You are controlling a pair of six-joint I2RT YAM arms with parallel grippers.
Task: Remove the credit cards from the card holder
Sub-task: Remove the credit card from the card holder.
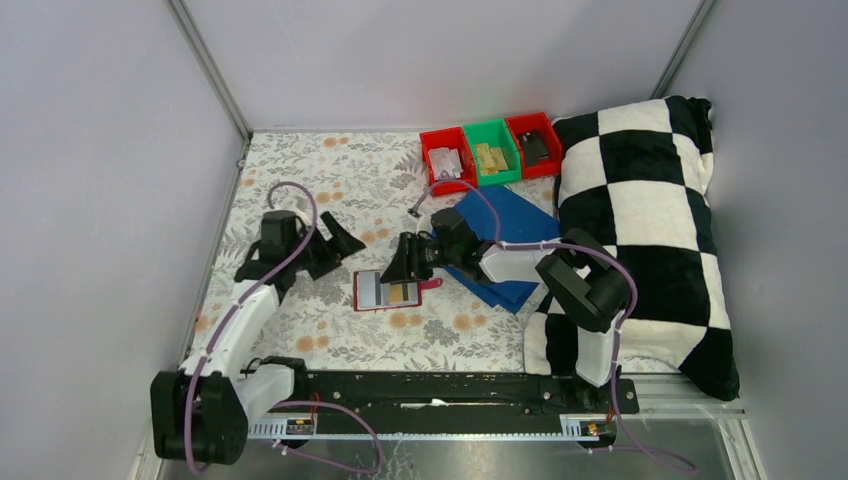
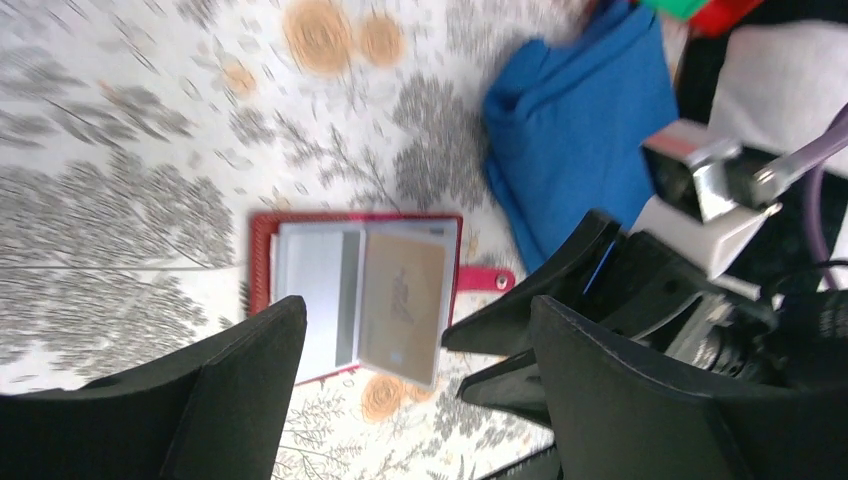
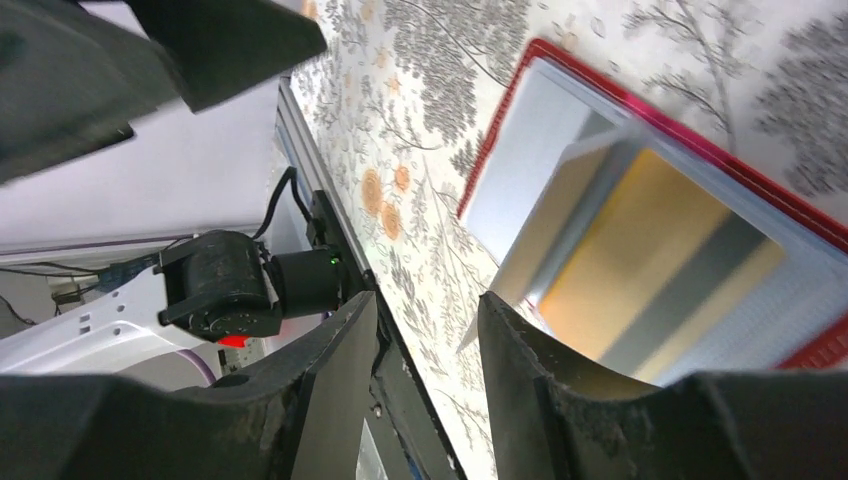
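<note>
The red card holder [image 1: 357,290] lies open on the floral cloth, its strap tab [image 1: 432,284] pointing right. Inside it I see a pale credit card [image 2: 315,300] on the left and a tan-yellow credit card [image 2: 400,300] on the right. My right gripper [image 1: 402,270] hovers over the holder's right half. In the right wrist view its fingers [image 3: 330,380] stand partly apart with nothing between them, just off the edge of the tan card [image 3: 650,270]. My left gripper [image 1: 335,245] is wide open to the holder's left, and empty [image 2: 418,315].
A folded blue cloth [image 1: 505,240] lies under the right arm. Two red bins [image 1: 447,158] and a green bin [image 1: 492,150] stand at the back. A black-and-white checkered pillow [image 1: 640,220] fills the right side. A black rail [image 1: 450,390] runs along the near edge.
</note>
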